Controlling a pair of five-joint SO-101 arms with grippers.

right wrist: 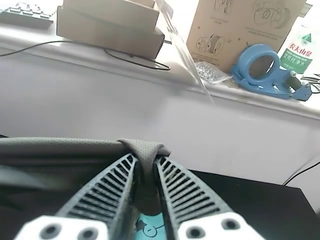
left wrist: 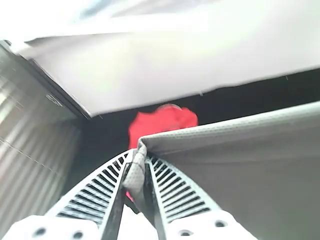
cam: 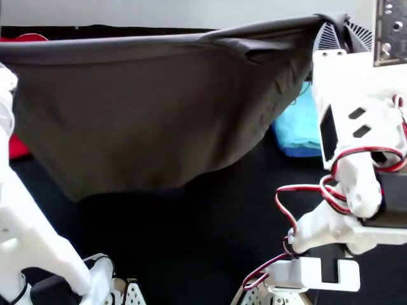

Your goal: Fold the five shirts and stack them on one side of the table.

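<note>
A dark grey shirt [cam: 152, 108] hangs stretched in the air between the two arms, sagging in the middle above the black table [cam: 210, 229]. My right gripper [cam: 331, 32] is shut on its far right corner, high up; the right wrist view has the cloth [right wrist: 142, 150] pinched between the fingers [right wrist: 112, 185]. My left gripper [left wrist: 137, 160] is shut on the opposite corner of the grey shirt [left wrist: 240, 165]. A red shirt [left wrist: 162, 122] lies on the table beyond it, and shows at the left edge as red cloth [cam: 16, 146]. A folded light blue shirt [cam: 299, 124] lies at the right.
The white arm bases [cam: 318, 267] stand at the near edge of the table. Behind the table a pale wall ledge carries cardboard boxes [right wrist: 245, 25], a blue tape dispenser [right wrist: 267, 70] and a cable [right wrist: 130, 57].
</note>
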